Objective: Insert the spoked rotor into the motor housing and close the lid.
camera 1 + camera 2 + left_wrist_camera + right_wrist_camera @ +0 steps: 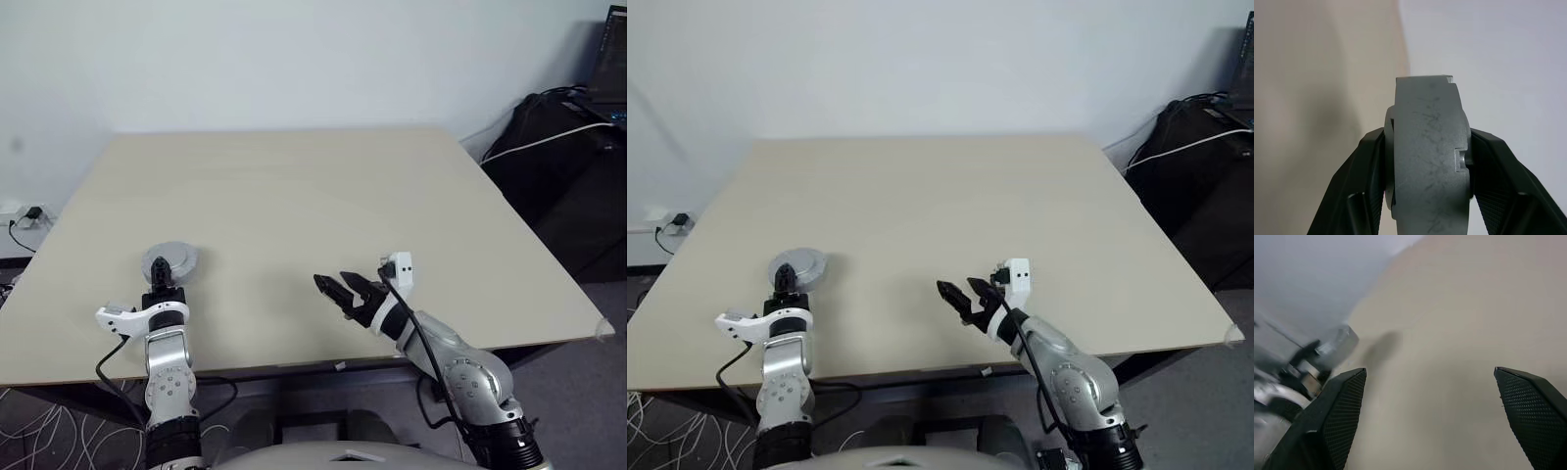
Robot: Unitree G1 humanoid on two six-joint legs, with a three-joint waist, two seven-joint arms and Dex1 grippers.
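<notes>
left gripper (162,277) clamps the closed grey motor housing (169,261) edge-on above the table's (294,196) left front. right gripper (338,290) hangs wide open, empty. likely best: lower level, release gently.

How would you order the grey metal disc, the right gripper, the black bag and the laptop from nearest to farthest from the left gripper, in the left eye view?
From the left gripper:
1. grey metal disc, clamped in its grip.
2. right gripper, open, to its right.
3. black bag, beyond the table's right edge.
4. laptop, atop the bag, farthest right.
</notes>
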